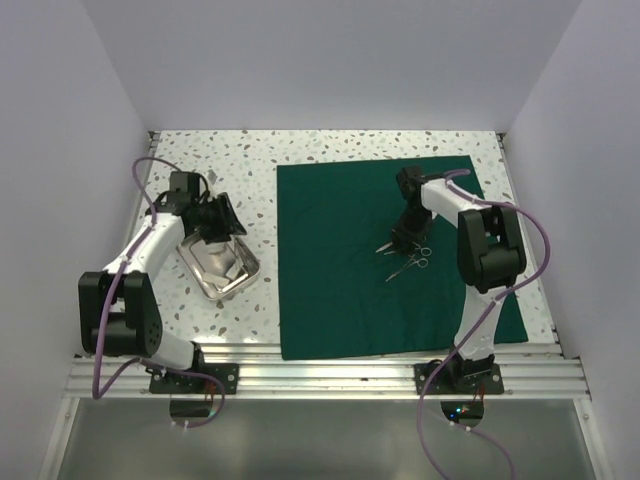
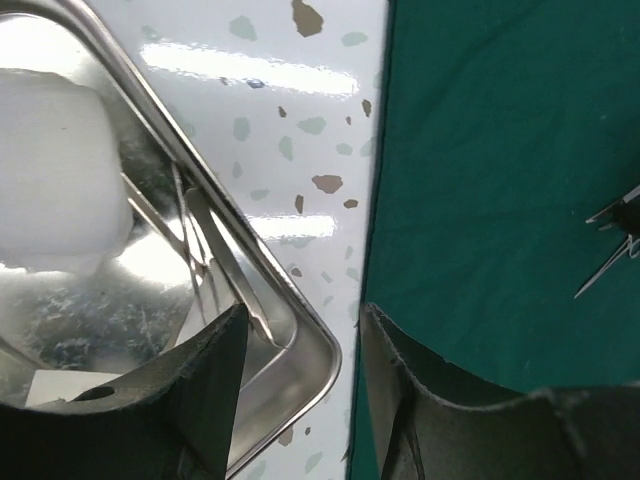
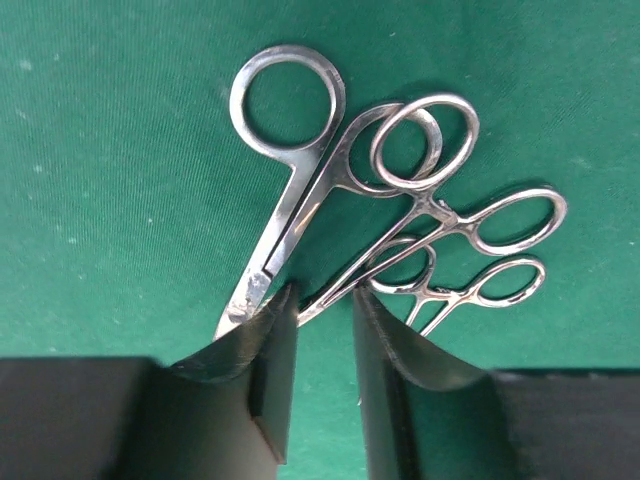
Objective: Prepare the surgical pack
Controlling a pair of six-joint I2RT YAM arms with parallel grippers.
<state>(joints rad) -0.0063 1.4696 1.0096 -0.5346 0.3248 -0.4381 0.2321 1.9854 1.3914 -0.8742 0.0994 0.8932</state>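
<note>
Surgical pack drape [image 1: 340, 300] lies flat on the desk [image 1: 200, 160], tray [image 1: 225, 272] just left of it holding gauze [image 2: 50, 170]. Right hand [image 3: 322, 295], part-spread, straddles the tips of the overlapped instruments [image 3: 270, 240]: closing may snag two, or drag cloth. Left hand [image 2: 303, 315], spread and empty, hovers over the tray corner; descending could tip it.

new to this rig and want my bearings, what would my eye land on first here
A dark green cloth drape spread flat over the right side of the speckled table catches the eye first, with a cluster of shiny steel scissor-like instruments lying on it at the tips of the right hand. Left of it sits a small polished metal tray holding a white gauze pad, the left hand open just above its corner.
</note>
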